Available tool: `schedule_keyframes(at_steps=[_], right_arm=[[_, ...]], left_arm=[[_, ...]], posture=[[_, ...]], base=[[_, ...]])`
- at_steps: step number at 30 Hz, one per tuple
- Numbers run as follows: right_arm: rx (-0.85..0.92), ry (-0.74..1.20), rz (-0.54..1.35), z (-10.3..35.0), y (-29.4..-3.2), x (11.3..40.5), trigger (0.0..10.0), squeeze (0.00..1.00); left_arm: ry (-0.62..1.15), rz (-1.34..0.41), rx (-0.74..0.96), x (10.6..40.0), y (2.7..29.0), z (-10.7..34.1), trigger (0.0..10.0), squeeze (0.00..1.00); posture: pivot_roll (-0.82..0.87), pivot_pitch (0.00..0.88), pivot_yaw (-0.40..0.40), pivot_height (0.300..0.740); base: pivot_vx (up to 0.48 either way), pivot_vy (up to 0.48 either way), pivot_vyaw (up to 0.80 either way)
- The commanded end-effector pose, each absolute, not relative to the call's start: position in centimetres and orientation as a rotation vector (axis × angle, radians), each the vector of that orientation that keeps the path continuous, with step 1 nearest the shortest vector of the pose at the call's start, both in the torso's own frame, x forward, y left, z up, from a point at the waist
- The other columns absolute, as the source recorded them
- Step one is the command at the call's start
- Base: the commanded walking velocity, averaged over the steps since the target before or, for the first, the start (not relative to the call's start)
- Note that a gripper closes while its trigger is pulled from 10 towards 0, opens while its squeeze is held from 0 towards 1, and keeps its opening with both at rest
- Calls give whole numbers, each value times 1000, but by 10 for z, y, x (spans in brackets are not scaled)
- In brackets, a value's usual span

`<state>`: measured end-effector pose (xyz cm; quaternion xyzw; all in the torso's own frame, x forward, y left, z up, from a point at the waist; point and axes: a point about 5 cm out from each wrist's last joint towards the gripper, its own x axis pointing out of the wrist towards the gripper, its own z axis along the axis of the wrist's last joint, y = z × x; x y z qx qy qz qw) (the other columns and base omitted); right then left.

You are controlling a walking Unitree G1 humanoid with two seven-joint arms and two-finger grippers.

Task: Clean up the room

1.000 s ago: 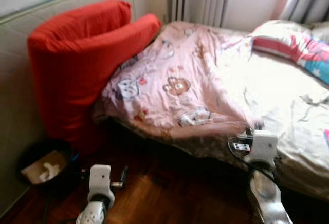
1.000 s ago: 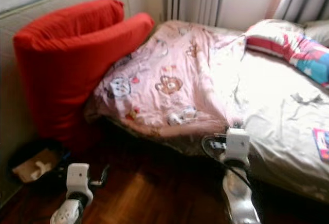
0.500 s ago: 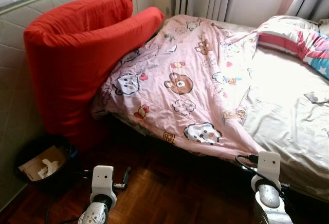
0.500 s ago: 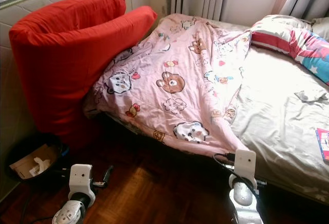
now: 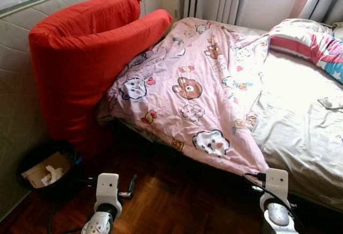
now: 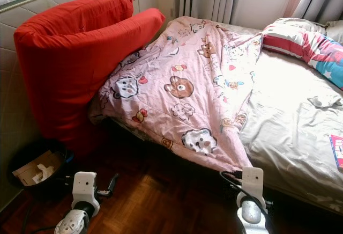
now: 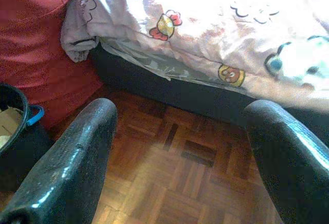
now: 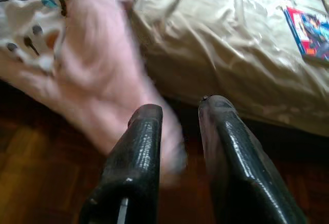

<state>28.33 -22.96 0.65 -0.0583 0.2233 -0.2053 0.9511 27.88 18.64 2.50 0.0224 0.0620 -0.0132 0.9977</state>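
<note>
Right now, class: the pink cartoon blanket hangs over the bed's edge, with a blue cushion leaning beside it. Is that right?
No. The cushion is red, not blue, as the left eye view shows. The pink cartoon blanket does hang over the bed's edge.

Silver arms; glossy black fingers [image 7: 72, 167]
</note>
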Motion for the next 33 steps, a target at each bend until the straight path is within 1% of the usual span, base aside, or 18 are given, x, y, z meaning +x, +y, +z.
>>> schedule_keyframes(at_steps=[1,3,6,8,9,10,11,15,17,18,20,21,24,25,27,29,33], right_arm=[[-101,495,-441,-3,-234,273,10000,984],[-101,500,-440,-4,-234,272,10000,980],[-71,495,-427,-6,-232,271,10000,1000],[-50,499,-381,-9,-227,271,10000,1000],[-52,511,-353,-12,-224,269,10000,949],[-58,531,-331,-15,-222,267,10000,286],[-58,556,-312,-19,-219,265,10000,0],[-43,627,-249,-33,-212,253,10000,0],[-19,703,-170,-46,-203,240,10000,0],[-13,712,-158,-48,-201,238,10000,0],[-16,779,-111,-58,-196,225,10000,0],[-16,779,-111,-58,-196,225,10000,0],[-14,845,-89,-68,-193,210,10000,0],[1,867,-103,-72,-194,205,10000,0],[8,886,-115,-74,-194,200,10000,0],[32,898,-117,-78,-193,194,10000,0],[23,912,-106,-80,-191,189,10000,0]], left_arm=[[152,-33,52,275,187,19,10000,0],[152,-34,52,275,187,19,10000,0],[154,-34,51,275,187,19,10000,0],[157,-35,51,274,187,18,10000,0],[160,-35,51,274,187,18,10000,0],[165,-35,51,274,188,17,10000,0],[173,-34,50,274,188,16,10000,0],[220,-30,45,270,190,8,10000,0],[279,-11,52,266,197,0,10000,0],[287,-8,51,265,198,-1,10000,0],[355,36,16,259,205,-11,10000,0],[355,36,16,259,205,-11,10000,0],[462,59,-17,249,211,-25,10000,0],[523,55,-15,242,211,-33,10000,0],[566,49,-8,236,210,-39,10000,0],[660,59,3,222,211,-52,10000,0],[720,78,3,211,214,-59,10000,0]], posture=[[35,163,-7,740],[35,163,-6,740],[34,163,-5,740],[32,162,-5,740],[32,162,-5,740],[31,164,-4,740],[31,164,-4,740],[31,165,-3,740],[31,166,-2,740],[31,166,-2,740],[36,164,-3,740],[36,164,-3,740],[47,157,-3,740],[47,157,-3,740],[48,153,-4,740],[48,148,-4,740],[40,144,-1,740]], base=[[0,0,0],[0,0,0],[0,0,0],[0,0,0],[0,0,0],[0,0,0],[0,0,0],[0,0,0],[0,0,0],[0,0,0],[0,0,0],[0,0,0],[0,0,0],[0,0,0],[0,0,0],[0,0,0],[0,0,0]])
